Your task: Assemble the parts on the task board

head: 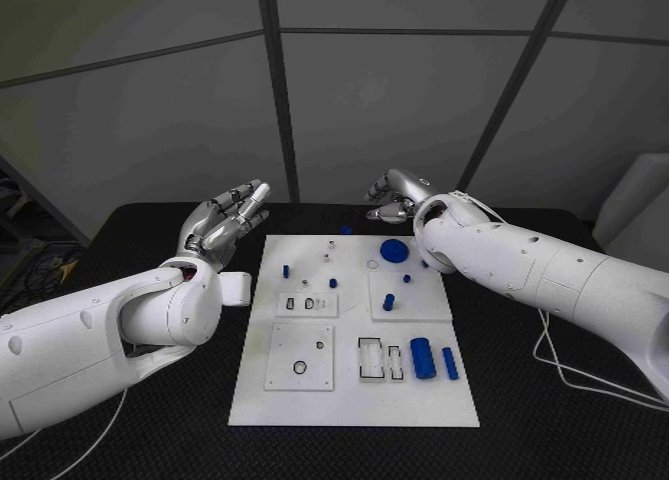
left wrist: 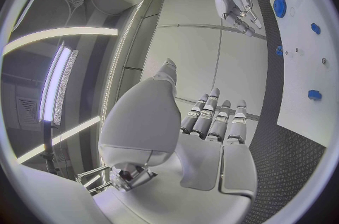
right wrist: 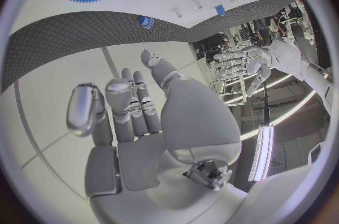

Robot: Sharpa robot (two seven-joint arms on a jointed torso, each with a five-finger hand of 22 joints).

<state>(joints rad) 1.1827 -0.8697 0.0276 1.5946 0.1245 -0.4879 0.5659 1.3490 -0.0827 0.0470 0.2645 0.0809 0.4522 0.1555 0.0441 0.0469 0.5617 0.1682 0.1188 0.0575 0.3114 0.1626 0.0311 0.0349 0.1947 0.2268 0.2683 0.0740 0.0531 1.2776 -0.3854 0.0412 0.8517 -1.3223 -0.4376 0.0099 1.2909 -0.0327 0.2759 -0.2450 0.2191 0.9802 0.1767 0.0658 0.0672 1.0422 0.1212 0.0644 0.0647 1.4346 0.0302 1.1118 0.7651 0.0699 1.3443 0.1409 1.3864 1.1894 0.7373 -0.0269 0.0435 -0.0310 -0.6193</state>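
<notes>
- Black table fills the lower frame under me, with pale wall panels split by dark seams above it.
- White task board lies at centre frame; small blue parts sit on its right half, a blue gear near its upper edge.
- My left hand hovers upper left of the board, fingers spread, holding nothing.
- My right hand hangs above the board's top edge, fingers curled loosely apart, empty.

One task board, two robot hands, several blue parts
</notes>
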